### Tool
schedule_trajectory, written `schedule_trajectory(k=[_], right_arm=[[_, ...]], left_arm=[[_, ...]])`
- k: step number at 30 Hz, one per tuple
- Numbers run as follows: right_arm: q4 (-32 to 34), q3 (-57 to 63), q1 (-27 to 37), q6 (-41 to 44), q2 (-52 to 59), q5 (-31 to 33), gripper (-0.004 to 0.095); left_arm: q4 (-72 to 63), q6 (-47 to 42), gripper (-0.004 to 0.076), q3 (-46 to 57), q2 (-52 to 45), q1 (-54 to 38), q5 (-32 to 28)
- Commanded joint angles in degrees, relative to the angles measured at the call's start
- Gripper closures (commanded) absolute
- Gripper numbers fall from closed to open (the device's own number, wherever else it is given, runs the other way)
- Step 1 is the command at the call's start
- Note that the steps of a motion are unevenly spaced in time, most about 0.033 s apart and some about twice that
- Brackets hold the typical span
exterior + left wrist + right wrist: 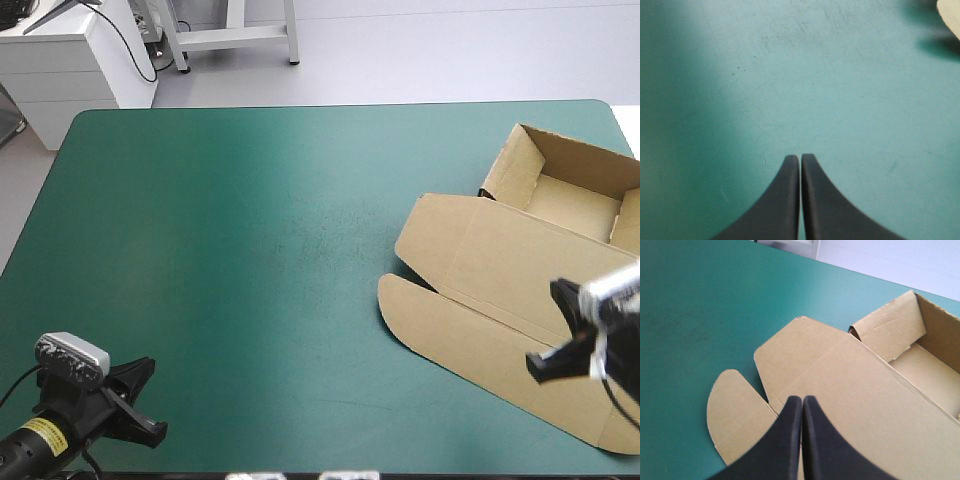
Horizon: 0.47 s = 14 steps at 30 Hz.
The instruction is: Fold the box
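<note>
High view: the brown box [470, 250] lies at the table's right side. Its tray [575, 195] has walls raised and sits toward the far right corner. Its lid [480, 310] lies flat on the teal-green cover [250, 250].

Right gripper [802, 399]: black fingers pressed together, holding nothing, above the lid beside a rounded flap [732, 410]; contact cannot be determined.

Left gripper [800, 157]: fingers likewise together and empty, over bare cover at the near left corner, well apart from the box.
</note>
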State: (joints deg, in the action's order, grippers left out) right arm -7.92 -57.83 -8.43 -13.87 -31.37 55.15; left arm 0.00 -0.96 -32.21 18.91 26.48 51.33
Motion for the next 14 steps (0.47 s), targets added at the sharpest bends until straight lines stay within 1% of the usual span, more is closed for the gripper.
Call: schedule_trajectory(k=[1,5,8,11,14], right_arm=[[4.6,8.8,-0.4,2.7,12.9,-7.7,0.0929],[8.4,17.0,-0.4,8.3,26.8,-7.1,0.0929],[10.3,19.5,-0.4,10.6,33.7,-5.3,0.0929],[11.2,19.8,-0.4,10.0,32.8,-1.6,0.0929],[10.4,19.9,-0.4,9.5,33.1,-2.8,0.0929]], left_arm=[[-1.4,1.0,0.0731,-1.3,-2.2,0.3,-3.6],[-1.5,1.0,0.0731,-0.6,-6.7,0.3,-3.5],[-1.8,1.0,0.0731,1.3,-10.0,0.3,-3.5],[-3.0,1.0,0.0731,3.6,-12.6,0.3,-3.2],[-4.9,3.1,0.0731,4.1,-14.7,0.3,-3.7]])
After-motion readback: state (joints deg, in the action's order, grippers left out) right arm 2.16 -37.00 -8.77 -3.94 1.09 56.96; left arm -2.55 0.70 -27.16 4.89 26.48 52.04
